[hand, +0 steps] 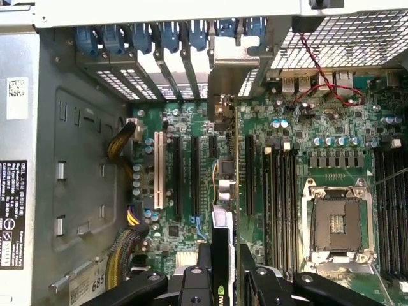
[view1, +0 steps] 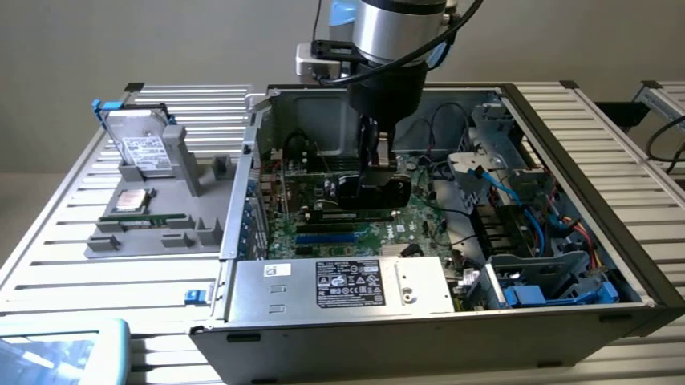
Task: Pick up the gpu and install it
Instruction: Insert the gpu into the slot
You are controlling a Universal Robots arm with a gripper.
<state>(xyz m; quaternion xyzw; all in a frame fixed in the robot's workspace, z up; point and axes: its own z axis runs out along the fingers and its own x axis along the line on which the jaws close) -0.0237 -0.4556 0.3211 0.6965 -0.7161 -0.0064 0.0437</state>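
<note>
With the gripper (hand: 224, 256) jaws clamped on the gpu (view1: 358, 192), I'd keep it upright, square to the motherboard (hand: 306, 159) beneath them, pressing down evenly.

gpu (hand: 220, 239) partly behind the claw (hand: 224, 268)

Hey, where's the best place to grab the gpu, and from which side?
By its top long edge, from straight above: the gpu stands on edge over the motherboard slots, thin enough to pinch across both faces, as the hand grips it.
</note>
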